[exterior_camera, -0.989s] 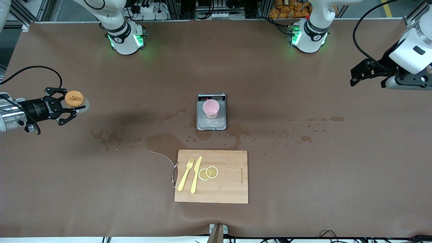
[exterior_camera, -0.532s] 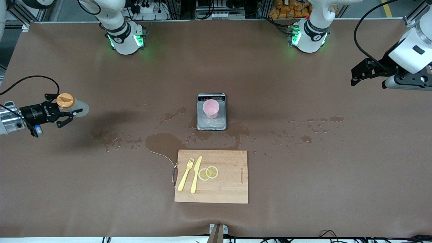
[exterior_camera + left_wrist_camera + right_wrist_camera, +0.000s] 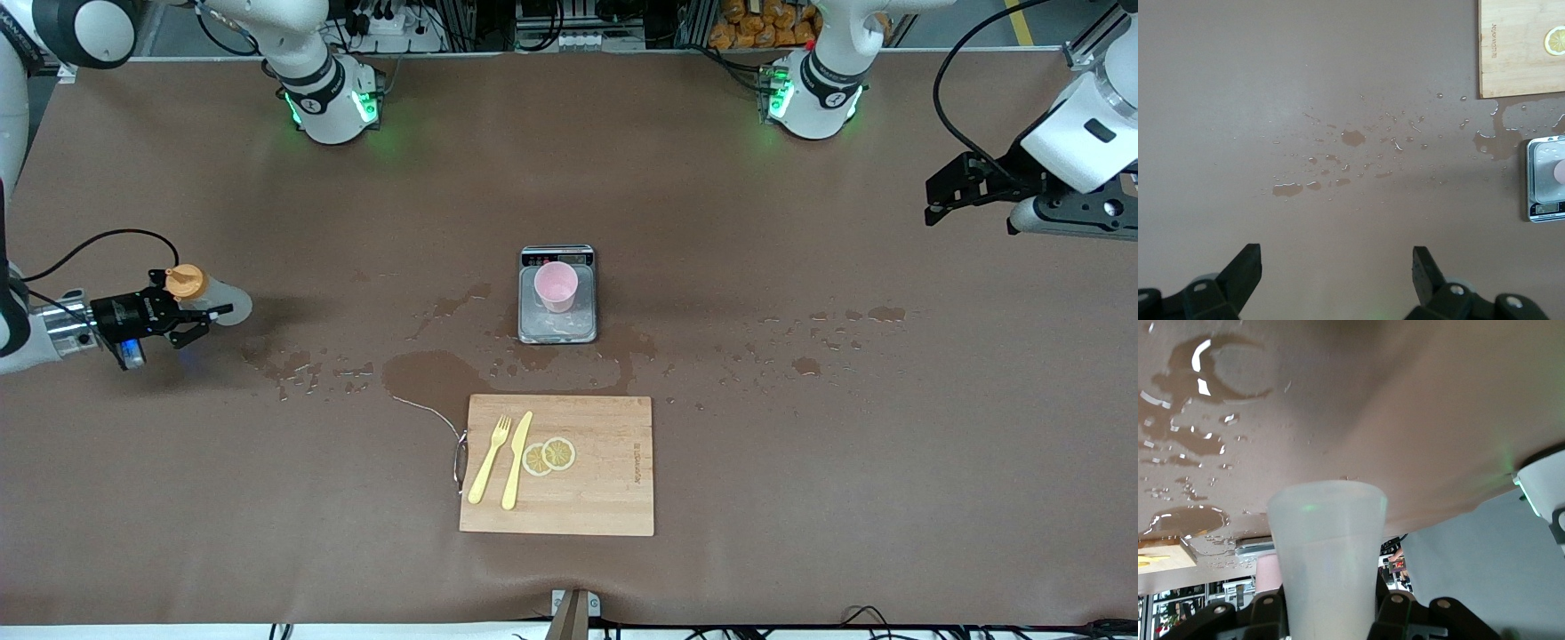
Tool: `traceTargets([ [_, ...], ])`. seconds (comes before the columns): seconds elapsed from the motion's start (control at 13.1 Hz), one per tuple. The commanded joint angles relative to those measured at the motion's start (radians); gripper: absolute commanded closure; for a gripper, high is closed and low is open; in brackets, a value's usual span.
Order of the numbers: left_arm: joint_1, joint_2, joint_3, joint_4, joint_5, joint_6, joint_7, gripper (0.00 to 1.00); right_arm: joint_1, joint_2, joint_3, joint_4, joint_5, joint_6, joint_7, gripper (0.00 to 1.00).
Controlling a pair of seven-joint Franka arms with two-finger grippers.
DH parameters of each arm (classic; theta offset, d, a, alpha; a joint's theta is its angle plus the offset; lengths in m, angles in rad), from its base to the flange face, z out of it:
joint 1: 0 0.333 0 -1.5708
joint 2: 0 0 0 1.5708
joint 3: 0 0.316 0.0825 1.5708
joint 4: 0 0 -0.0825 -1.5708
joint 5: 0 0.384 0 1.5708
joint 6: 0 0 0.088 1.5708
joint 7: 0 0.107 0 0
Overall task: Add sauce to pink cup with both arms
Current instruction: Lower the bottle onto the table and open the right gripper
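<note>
Inspection proceeds from the right arm's end of the table toward the left arm's. The right gripper [image 3: 191,313] is clamped on the sauce bottle [image 3: 209,298], a translucent squeeze bottle with an orange nozzle cap [image 3: 184,282], held roughly upright, somewhat tilted, just above the brown table [image 3: 800,498] near that end edge; the right wrist view shows the pale bottle body [image 3: 1328,553] seated between the black fingers. At the table's centre the pink cup [image 3: 556,286] stands upright on a small digital scale [image 3: 557,327], well apart from the bottle. Whether the cup holds any sauce cannot be told. Wet patches [image 3: 436,373] spread across the table around the scale. Nearer the front camera lies a wooden cutting board [image 3: 605,480] carrying a yellow fork [image 3: 489,458], a yellow knife [image 3: 516,460] and two lemon slices [image 3: 549,456]. The left gripper [image 3: 956,188] hangs over the table's edge at its own end, fingers spread wide and empty, waiting. Assessment: pick-up of the bottle is complete; carrying it to the cup, squeezing out the sauce and any part for the left arm appear to be outstanding.
</note>
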Motion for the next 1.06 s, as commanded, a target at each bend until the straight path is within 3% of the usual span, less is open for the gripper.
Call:
traceTargets([
  [0.0, 0.003, -0.003, -0.003, 0.003, 0.015, -0.004, 0.014, 0.00, -0.044, 0.040, 0.016, -0.003, 0.025, -0.001, -0.061, 0.77],
  [0.3, 0.003, -0.003, -0.003, 0.003, 0.015, -0.004, 0.014, 0.00, -0.077, 0.124, 0.016, -0.008, 0.055, 0.019, -0.161, 0.73],
  [0.68, 0.002, -0.004, -0.003, 0.003, 0.015, -0.004, 0.014, 0.00, -0.074, 0.126, 0.016, -0.034, 0.051, 0.072, -0.165, 0.73],
  [0.76, 0.002, -0.004, -0.003, 0.003, 0.015, -0.005, 0.013, 0.00, -0.072, 0.124, 0.016, -0.034, 0.049, 0.072, -0.162, 0.67],
  [0.84, 0.002, -0.004, -0.003, 0.003, 0.015, -0.005, 0.013, 0.00, -0.071, 0.124, 0.016, -0.031, 0.048, 0.072, -0.156, 0.38],
  [0.91, 0.002, -0.004, -0.003, 0.003, 0.015, -0.005, 0.013, 0.00, -0.066, 0.124, 0.016, -0.028, 0.048, 0.072, -0.153, 0.00],
  [0.99, 0.002, -0.004, -0.003, 0.003, 0.015, -0.005, 0.013, 0.00, -0.061, 0.123, 0.016, -0.022, 0.048, 0.072, -0.152, 0.00],
])
